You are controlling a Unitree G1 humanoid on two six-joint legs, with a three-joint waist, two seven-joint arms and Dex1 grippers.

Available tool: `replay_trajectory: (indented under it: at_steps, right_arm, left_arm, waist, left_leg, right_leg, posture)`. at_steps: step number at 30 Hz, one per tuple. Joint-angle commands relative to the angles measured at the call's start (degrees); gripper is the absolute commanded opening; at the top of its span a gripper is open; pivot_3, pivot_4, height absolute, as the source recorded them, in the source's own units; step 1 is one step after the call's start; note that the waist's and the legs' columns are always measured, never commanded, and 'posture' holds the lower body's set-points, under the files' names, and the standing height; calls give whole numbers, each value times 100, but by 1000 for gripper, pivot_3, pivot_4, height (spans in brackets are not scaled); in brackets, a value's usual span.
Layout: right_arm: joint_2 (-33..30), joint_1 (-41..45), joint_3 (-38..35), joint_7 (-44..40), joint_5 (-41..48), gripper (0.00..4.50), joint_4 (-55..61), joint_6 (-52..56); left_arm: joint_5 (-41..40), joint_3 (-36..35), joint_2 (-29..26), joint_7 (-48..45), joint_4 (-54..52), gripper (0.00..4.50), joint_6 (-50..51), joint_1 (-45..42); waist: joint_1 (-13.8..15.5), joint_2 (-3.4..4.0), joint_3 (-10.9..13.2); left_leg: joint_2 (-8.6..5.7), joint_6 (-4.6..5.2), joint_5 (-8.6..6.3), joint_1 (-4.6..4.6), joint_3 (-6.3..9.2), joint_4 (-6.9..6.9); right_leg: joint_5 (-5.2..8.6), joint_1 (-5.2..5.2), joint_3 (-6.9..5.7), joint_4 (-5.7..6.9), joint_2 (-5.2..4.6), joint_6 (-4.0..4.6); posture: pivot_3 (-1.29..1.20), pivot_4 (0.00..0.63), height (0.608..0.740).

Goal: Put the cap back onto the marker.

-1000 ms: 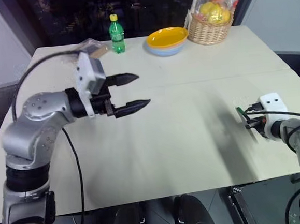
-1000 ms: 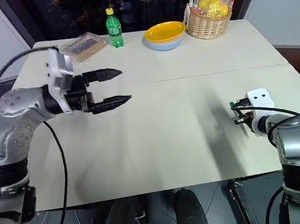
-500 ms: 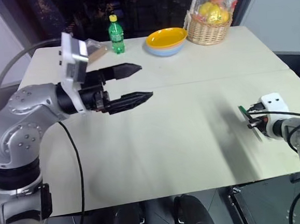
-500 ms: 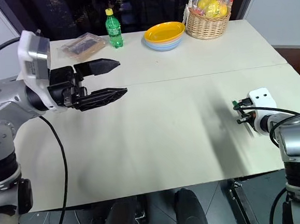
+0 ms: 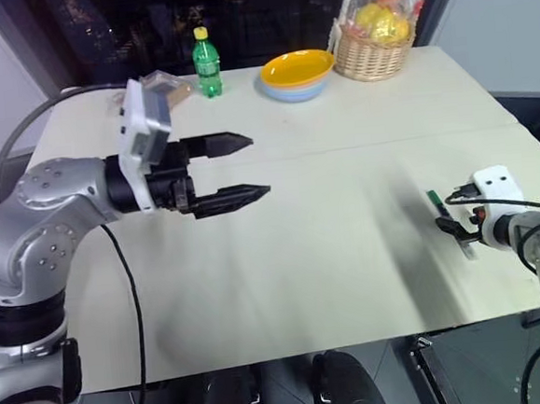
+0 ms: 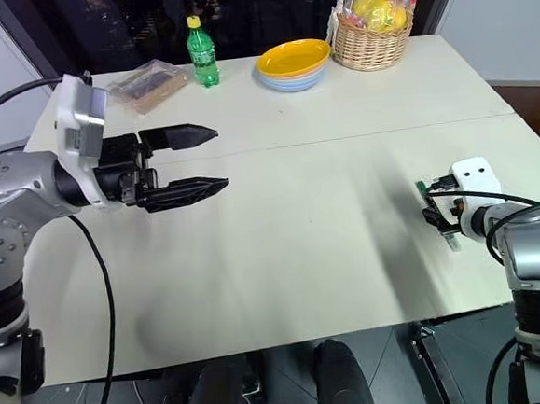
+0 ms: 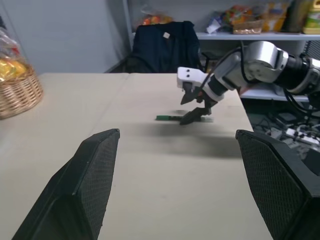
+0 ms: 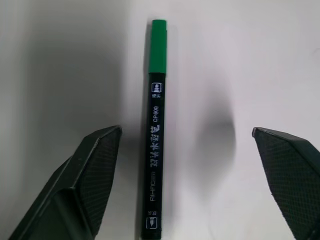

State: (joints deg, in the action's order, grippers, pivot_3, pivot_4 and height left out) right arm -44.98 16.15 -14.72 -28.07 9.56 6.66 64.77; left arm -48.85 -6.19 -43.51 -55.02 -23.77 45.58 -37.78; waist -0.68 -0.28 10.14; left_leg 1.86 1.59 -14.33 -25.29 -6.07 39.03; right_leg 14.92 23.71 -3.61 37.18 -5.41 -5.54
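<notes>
Head views: the right gripper point(image 5: 455, 230) has parted its jaws since a second ago, when they were clamped on the marker point(image 5: 438, 204); the marker now lies flat on the table point(image 5: 340, 140), just off the fingertips at their 11 o'clock. The left gripper point(image 5: 249, 168) hangs above the table with jaws wide, holding nothing. Left wrist view: the marker point(image 7: 172, 117) rests on the surface beside the right gripper point(image 7: 192, 107), free of its fingers. Right wrist view: the cap point(image 8: 159, 46) sits seated on the marker's far end, at 12 o'clock between the spread fingers point(image 8: 87, 175). Judgement: capping appears complete, and the release follows it.
</notes>
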Motion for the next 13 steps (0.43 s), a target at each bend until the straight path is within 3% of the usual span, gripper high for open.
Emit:
replay_trajectory:
  at_steps: [1, 13]
  right_arm:
    - [-252, 26, -279, -195, 278, 4463, 581, 321]
    - [-982, -444, -1327, -749, 1146, 4463, 2411, 1544]
  left_arm:
    - [163, 60, -72, -197, 137, 3881, -222, 11]
    - [777, 631, 152, -1090, 1090, 3881, -950, -152]
  waist:
    - [13, 1, 1]
    - [49, 2, 2]
  left_leg:
    - [-1, 5, -3, -1, 0, 0]
    - [-2, 20, -12, -6, 2, -1]
  right_leg:
    - [0, 1, 0, 0, -1, 0]
    - [2, 4, -1, -8, -6, 4]
  posture:
    - [0, 150, 740]
    - [0, 150, 740]
